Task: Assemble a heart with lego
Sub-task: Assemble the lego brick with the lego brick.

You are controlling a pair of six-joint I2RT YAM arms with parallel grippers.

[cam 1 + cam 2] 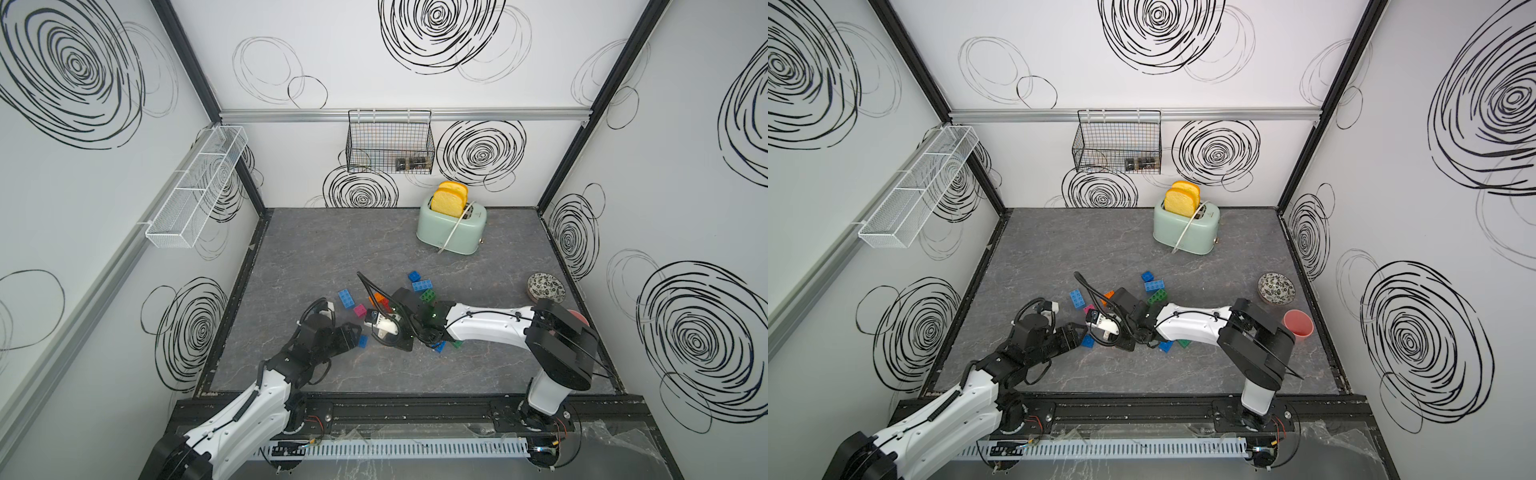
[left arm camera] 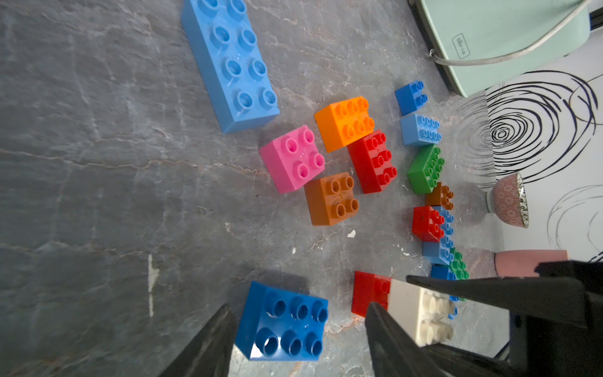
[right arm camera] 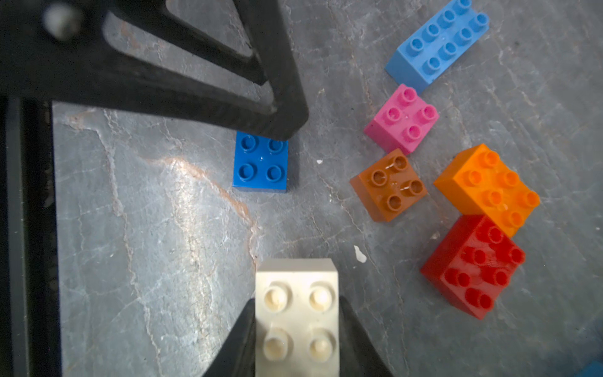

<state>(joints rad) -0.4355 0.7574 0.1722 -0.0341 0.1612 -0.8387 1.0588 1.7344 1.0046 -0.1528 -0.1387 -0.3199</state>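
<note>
In the left wrist view my left gripper point(image 2: 298, 310) stands open astride a dark blue lego brick point(image 2: 284, 321) lying on the table, with a gap at each finger. My right gripper point(image 3: 297, 305) is shut on a white brick point(image 3: 295, 313), held just beside the left gripper. A red brick point(image 2: 368, 293) lies against the white brick point(image 2: 414, 313). Beyond them loose bricks are scattered: light blue oblong point(image 2: 228, 62), pink point(image 2: 293, 156), orange point(image 2: 346, 122), red point(image 2: 372, 160), brown point(image 2: 332, 199), green point(image 2: 424, 169). In both top views the arms cover the white brick.
A mint toaster point(image 1: 451, 228) with two bread slices stands at the back right. A patterned bowl point(image 1: 545, 286) and a pink cup point(image 1: 1298, 324) sit by the right wall. A black wire basket point(image 1: 390, 141) and a white mesh basket point(image 1: 195, 187) hang on the walls.
</note>
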